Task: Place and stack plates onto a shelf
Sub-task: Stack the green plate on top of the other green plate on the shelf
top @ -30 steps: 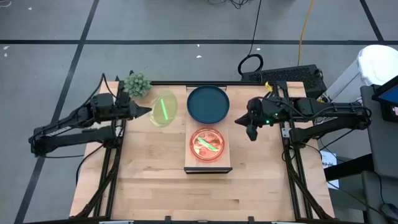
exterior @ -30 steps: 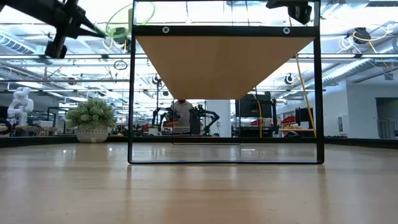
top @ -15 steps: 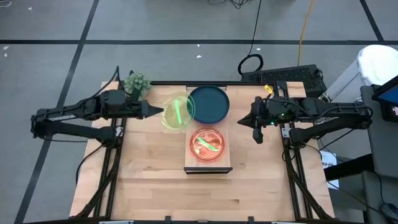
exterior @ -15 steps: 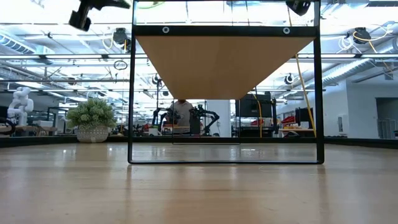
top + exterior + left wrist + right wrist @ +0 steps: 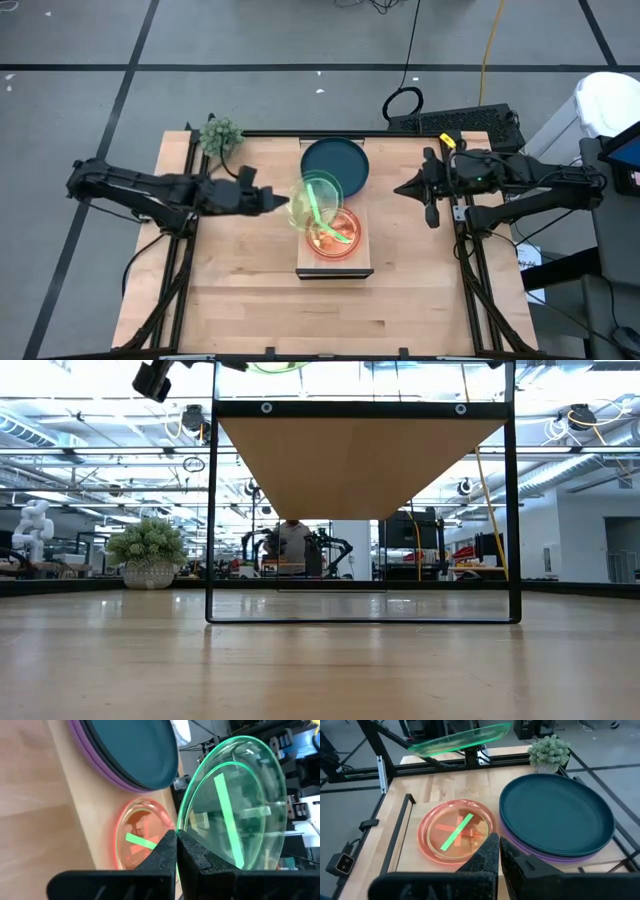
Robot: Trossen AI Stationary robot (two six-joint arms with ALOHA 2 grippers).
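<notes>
Grey floor with dark tape lines around the table. Cables and a yellow cord run along the far side. Low view: open lab hall, ceiling strip lights, glass walls, benches, white figure at left, a person standing far back.

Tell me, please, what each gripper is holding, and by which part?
Left gripper pinches the green plate by its rim; right gripper holds nothing.

Small potted plant at table's corner
</notes>
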